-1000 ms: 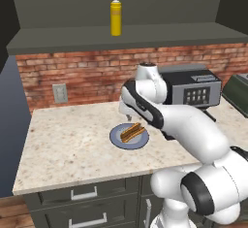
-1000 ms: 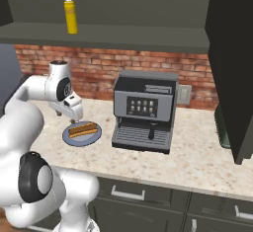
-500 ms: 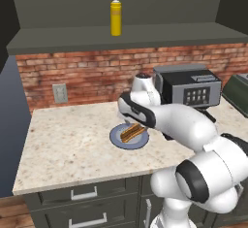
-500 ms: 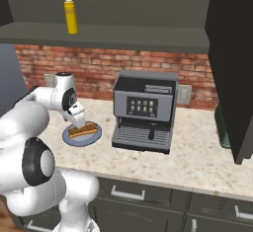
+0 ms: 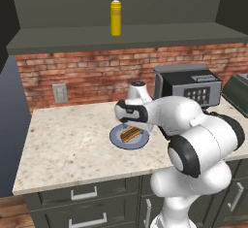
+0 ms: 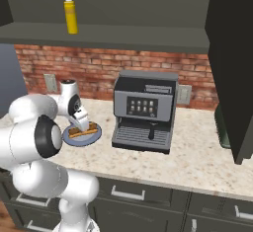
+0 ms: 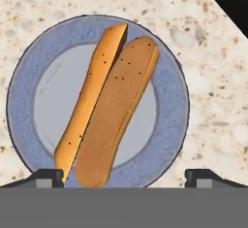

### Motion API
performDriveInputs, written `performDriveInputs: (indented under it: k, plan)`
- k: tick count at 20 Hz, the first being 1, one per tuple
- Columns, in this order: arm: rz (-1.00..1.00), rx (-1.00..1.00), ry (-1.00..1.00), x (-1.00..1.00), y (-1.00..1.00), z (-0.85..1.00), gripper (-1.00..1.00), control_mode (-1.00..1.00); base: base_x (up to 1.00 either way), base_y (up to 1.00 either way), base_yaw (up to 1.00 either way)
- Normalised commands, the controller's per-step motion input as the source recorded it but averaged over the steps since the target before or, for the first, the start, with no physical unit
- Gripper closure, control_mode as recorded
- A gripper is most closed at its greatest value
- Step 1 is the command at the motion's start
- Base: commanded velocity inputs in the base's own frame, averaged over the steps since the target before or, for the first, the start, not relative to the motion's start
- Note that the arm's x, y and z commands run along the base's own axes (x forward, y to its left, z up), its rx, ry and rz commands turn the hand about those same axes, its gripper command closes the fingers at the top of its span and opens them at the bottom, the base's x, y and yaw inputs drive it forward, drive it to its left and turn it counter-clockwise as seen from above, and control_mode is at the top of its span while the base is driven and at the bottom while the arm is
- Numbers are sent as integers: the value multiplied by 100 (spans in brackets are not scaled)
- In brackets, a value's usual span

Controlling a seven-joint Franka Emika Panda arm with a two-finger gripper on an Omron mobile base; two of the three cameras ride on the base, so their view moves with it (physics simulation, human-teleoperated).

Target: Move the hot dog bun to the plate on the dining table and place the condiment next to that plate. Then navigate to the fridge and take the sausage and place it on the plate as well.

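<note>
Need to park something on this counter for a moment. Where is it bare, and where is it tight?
Bare: the counter from the blue-grey plate toward the wall outlet, and the stretch right of the coffee machine. Tight: between plate and machine, where the arm hangs over the hot dog bun.

No readable text, coffee machine (image 6: 144, 108) panel icons too small to read
</note>
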Motion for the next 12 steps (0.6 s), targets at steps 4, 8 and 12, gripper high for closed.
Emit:
performDriveInputs:
  k: [4,8,12]
  plan:
    - [-1,-2,0,29,10,-36,-100,-100,0,0,0]
    - [-2,-2,0,22,7,-36,-100,-100,0,0,0]
    - [-2,-2,0,28,8,-31,-100,-100,0,0,0]
